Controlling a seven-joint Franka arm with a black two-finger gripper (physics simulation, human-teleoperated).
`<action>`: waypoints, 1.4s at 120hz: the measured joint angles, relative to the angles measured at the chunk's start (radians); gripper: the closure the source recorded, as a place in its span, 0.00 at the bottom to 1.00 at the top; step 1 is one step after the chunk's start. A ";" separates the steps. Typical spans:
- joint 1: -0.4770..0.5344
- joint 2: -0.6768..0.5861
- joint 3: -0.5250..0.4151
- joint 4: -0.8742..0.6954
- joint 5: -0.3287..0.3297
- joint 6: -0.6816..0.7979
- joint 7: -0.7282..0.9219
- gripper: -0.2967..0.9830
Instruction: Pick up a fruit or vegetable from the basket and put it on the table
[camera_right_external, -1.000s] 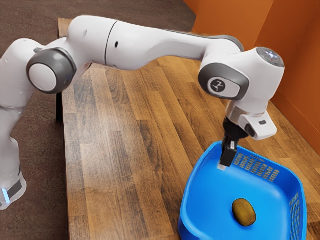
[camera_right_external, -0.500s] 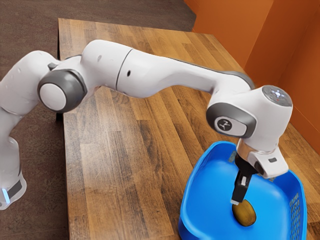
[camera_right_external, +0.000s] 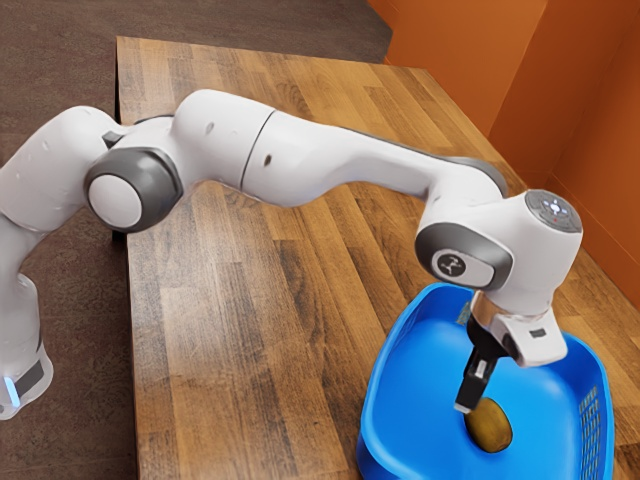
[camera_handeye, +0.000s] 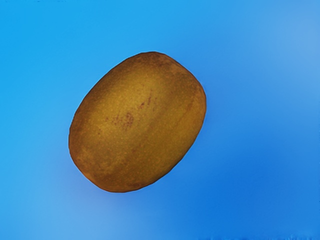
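One kiwi (camera_right_external: 490, 428) lies on its side on the basket's floor, well in from the walls, and is seen uncovered in the wrist view, an oval clearly longer one way than the other. Just beside or above it, in the exterior view, the gripper (camera_right_external: 466, 404) is held pointing down at a slant. Whether it is set wide or narrow cannot be told, and no hold on the kiwi can be made out.

The step in hand is judged to be the lining up for the grasp. The kiwi is best taken across its narrower width, so the hand should be turned until its closing line is laid square to the long axis. The gripper should be centred over the fruit, set wide enough to clear both flanks, and lowered until the thickest part is straddled. If only the rounded upper half is pinched, the kiwi may be squeezed out and rolled away. Pressing into the floor is to be avoided, and the closing is best done gently and evenly.

Around the kiwi stands the basket (camera_right_external: 378, 400); its rim must be cleared by a straight, high lift before any sideways move is made. Beyond it, toward the exterior view's left, bare wood is offered by the table (camera_right_external: 220, 330) for a low, soft release.
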 joint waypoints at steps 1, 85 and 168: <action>0.000 0.000 0.000 0.000 0.000 0.000 0.005 0.23; 0.000 0.079 0.001 0.010 0.034 0.147 0.417 0.23; 0.009 0.142 0.007 0.010 0.028 0.243 0.569 0.23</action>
